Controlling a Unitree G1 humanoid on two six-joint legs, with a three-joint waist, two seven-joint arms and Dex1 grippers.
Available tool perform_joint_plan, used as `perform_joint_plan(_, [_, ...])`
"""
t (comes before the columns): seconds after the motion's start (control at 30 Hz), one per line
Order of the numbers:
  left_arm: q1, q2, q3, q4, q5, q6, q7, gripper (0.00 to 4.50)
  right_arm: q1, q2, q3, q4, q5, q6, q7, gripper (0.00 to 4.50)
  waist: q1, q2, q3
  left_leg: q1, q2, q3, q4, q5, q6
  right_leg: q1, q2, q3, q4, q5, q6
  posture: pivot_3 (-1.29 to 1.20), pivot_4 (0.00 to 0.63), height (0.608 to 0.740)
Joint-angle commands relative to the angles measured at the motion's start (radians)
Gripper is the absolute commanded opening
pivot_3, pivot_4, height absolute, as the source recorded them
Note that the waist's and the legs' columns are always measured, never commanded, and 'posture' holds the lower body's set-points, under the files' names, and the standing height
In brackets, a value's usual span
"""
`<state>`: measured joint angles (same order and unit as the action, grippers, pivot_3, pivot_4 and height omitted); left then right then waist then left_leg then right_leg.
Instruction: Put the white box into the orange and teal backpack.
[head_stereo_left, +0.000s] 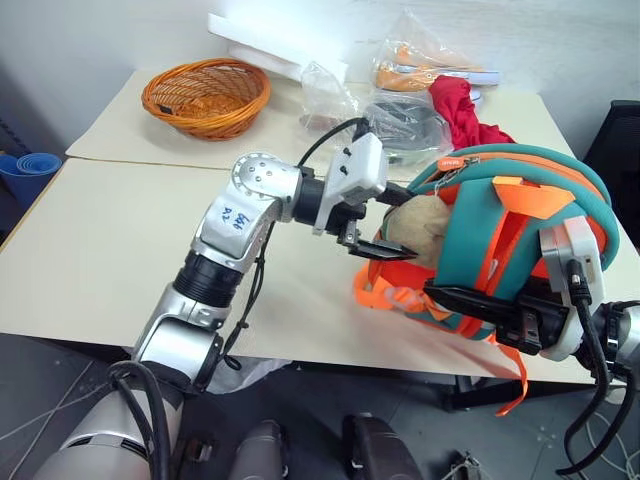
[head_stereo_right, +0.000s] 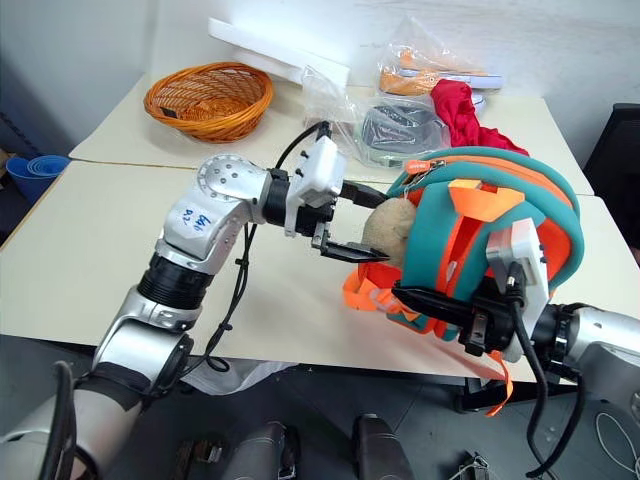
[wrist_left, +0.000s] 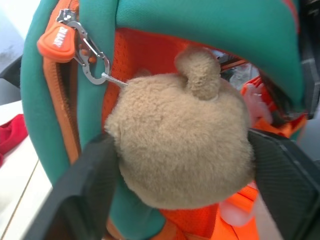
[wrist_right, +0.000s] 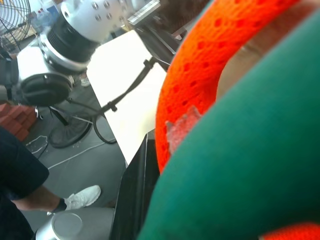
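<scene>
Sitting lower right of the head view, the backpack (head_stereo_left: 510, 230) is gripped at its near edge by the right gripper (head_stereo_left: 470, 305), clamped on the fabric. A long white box-like object lies at the back of the table; whether the white box already went inside the pack cannot be told. The left gripper (head_stereo_left: 385, 248) spreads wide around the plush toy (wrist_left: 182, 142) clipped on the pack.
</scene>
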<state>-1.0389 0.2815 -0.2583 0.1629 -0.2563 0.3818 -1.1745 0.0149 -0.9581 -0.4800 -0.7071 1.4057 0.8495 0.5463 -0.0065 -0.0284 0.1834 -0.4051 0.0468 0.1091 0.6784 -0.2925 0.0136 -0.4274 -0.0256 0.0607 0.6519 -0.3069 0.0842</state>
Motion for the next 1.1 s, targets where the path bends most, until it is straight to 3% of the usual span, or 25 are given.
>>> perform_joint_plan(0.03, [-0.001,0.001,0.017,-0.033,-0.034,0.014,-0.011,2.57,0.028,0.013,-0.037,-0.042,0.023,-0.029,-0.014,0.00,0.002,0.000,0.000,0.000,0.000,0.000,0.000,0.000,0.000,0.000,0.000,0.000,0.000,0.000,0.000,0.00,0.150,0.740])
perform_joint_plan(0.23, [-0.019,0.034,0.067,0.013,-0.076,-0.029,-0.073,1.02,0.085,0.021,-0.071,-0.048,0.006,-0.050,-0.021,0.00,0.001,0.000,0.000,0.000,0.000,0.000,0.000,0.000,0.000,0.000,0.000,0.000,0.000,0.000,0.000,0.00,0.150,0.740])
perform_joint_plan(0.33, [-0.079,0.072,0.107,0.114,-0.071,-0.053,-0.088,0.65,0.119,0.026,-0.103,-0.047,0.003,-0.055,-0.019,0.00,0.000,0.000,0.000,0.000,0.000,0.000,0.000,0.000,0.000,0.000,0.000,0.000,0.000,0.000,0.000,0.00,0.150,0.740])
perform_joint_plan(0.47, [-0.191,0.186,0.100,0.418,0.021,-0.281,-0.195,0.56,0.185,0.042,-0.150,-0.044,-0.012,-0.062,-0.012,0.00,-0.005,0.000,0.000,0.000,-0.001,0.001,0.000,0.000,0.000,0.000,0.003,0.000,0.000,0.000,0.000,0.00,0.150,0.740])
perform_joint_plan(0.7, [-0.262,0.193,-0.022,0.772,0.283,-0.757,-0.116,0.56,0.246,0.051,-0.171,-0.021,-0.037,-0.073,0.033,0.00,0.001,0.000,0.000,0.000,-0.001,0.002,0.000,-0.001,0.002,0.000,0.001,-0.001,-0.001,0.000,0.000,0.00,0.150,0.740])
perform_joint_plan(0.97, [-0.053,0.089,-0.203,0.716,0.494,-1.107,-0.016,0.56,0.234,0.082,-0.117,0.004,-0.144,-0.107,0.035,0.00,0.003,0.000,0.000,0.000,0.000,0.004,0.001,-0.003,0.003,0.000,-0.002,0.001,-0.002,0.000,0.001,0.00,0.150,0.740])
perform_joint_plan(1.1, [-0.011,0.057,-0.164,0.690,0.454,-1.035,0.019,0.56,0.215,0.098,-0.106,0.025,-0.202,-0.120,0.016,0.00,0.005,0.000,-0.001,0.001,0.000,0.004,0.002,-0.003,0.003,0.000,-0.001,0.001,0.000,0.000,0.001,0.00,0.150,0.740])
